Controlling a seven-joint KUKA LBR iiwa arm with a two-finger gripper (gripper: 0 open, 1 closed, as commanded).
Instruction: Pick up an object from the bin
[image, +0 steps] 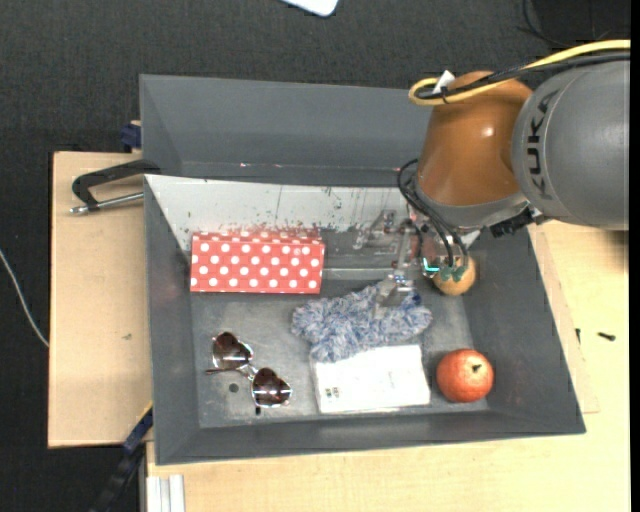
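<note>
**Gripper low over the knitted cloth**

The gripper (402, 284) hangs low in the grey bin (170, 330), its tip at the far edge of the blue-and-white knitted cloth (355, 325). This is probably because such a soft heap is easy to pinch. Whether it is open or closed cannot be told. Just beside it, toward the arm, lies a small brownish round fruit (455, 277). The red apple (464, 376) lies nearer the camera, apart.

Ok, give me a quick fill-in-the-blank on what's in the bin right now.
The red box has white ____.
The sunglasses have lenses shaped like ____.
The white card lies between the sunglasses and the ____.
The pincer hangs over the ____ end of the blue cloth.
Missing: dots; hearts; apple; right.
</note>
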